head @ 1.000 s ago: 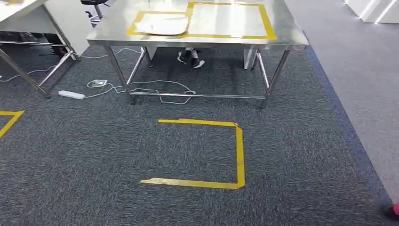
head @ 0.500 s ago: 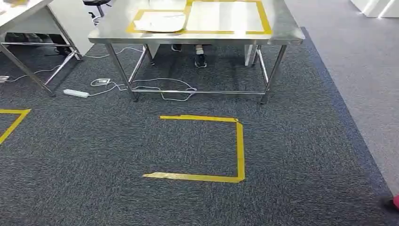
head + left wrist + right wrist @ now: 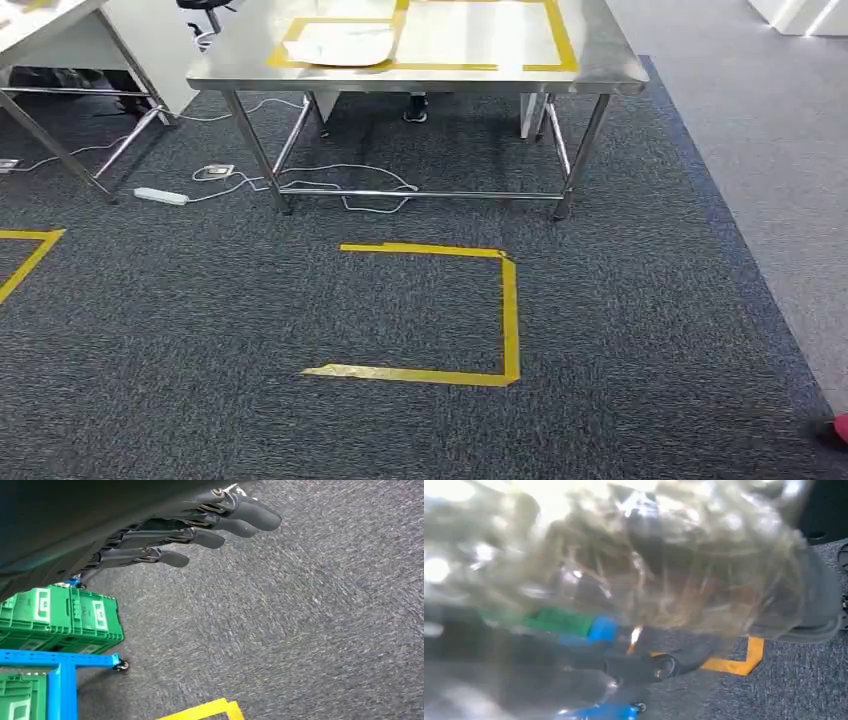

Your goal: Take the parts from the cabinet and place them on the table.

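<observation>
I am carrying a clear plastic bag of parts [image 3: 634, 555] in my right hand [image 3: 659, 665]; in the right wrist view the crinkled bag sits across the middle of the frame, close against the lens, and my dark fingers [image 3: 684, 662] close under it. What the bag contains I cannot make out through the blur. My left hand [image 3: 195, 530] hangs with its fingers straight and apart, holding nothing, over the grey carpet [image 3: 620, 330].

The steel worktop [image 3: 610, 72] lies at the top centre of the head view, with yellow-taped rectangles [image 3: 565, 40] on it and a pale sheet [image 3: 340, 45] in the left one. On the carpet in the middle of the frame is a yellow tape bracket [image 3: 510, 320], which I judge to be my standing mark.

The step in hand, as I read it, is the walk to the worktop. To do it well I should stop squarely inside the bracket, keep my grip firm so the slippery bag does not slide, and lift it clear of the worktop edge before lowering it into a taped rectangle. The cables [image 3: 340, 185] and power strip [image 3: 160, 197] lie under the worktop's left side, so I should keep my feet short of them.
</observation>
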Action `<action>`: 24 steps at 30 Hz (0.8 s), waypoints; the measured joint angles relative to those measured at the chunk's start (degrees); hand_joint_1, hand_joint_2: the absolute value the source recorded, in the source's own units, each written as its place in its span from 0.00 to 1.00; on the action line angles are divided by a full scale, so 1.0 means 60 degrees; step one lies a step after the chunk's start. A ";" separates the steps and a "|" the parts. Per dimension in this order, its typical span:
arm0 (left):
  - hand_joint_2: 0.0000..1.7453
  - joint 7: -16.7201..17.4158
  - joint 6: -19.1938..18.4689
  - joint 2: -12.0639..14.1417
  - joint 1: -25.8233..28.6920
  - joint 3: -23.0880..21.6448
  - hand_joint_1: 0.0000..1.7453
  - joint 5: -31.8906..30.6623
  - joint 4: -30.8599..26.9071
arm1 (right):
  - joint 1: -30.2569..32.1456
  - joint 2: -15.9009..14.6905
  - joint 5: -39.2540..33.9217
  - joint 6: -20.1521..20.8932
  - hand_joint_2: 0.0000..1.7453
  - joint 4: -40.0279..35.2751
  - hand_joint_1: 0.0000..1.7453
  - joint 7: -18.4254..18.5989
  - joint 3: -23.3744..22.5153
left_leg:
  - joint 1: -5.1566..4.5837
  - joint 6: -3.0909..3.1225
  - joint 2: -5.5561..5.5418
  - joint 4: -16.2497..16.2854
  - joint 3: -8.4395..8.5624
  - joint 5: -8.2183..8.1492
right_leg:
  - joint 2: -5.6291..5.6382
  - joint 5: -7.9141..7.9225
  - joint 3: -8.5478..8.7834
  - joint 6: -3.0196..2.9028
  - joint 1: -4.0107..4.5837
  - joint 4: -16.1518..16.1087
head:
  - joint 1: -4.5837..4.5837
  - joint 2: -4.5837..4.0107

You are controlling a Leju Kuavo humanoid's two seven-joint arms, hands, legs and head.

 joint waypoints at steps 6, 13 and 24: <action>0.00 0.0004 0.0000 0.0015 0.0002 -0.0076 0.00 0.0011 0.0007 | 0.0000 0.0000 0.0011 -0.0072 0.00 -0.0011 0.00 0.0000 -0.0004 | -0.0025 -0.0001 0.0000 0.0003 -0.0005 -0.0002 | 0.0000 0.0001 -0.0002 0.0002 -0.0029 0.0000 | 0.0003 0.0000; 0.00 0.0430 0.0000 0.0263 0.0443 0.0259 0.00 -0.0594 -0.0149 | -0.0155 0.0037 0.0051 -0.0342 0.00 -0.0055 0.00 0.0000 0.0324 | -0.0077 0.0178 -0.0005 0.0015 -0.0018 -0.0028 | -0.0019 0.0076 0.0035 0.0120 -0.0094 -0.0110 | -0.0004 0.0000; 0.00 0.2485 0.0000 0.0404 0.1873 0.2082 0.00 -0.2808 -0.1693 | -0.0619 0.0817 0.0882 0.0550 0.00 0.1006 0.00 0.0051 0.0816 | 0.0362 -0.0181 -0.0492 -0.0353 -0.0055 0.0334 | 0.0217 -0.0253 -0.0116 0.0776 -0.0569 0.0642 | 0.0022 0.0000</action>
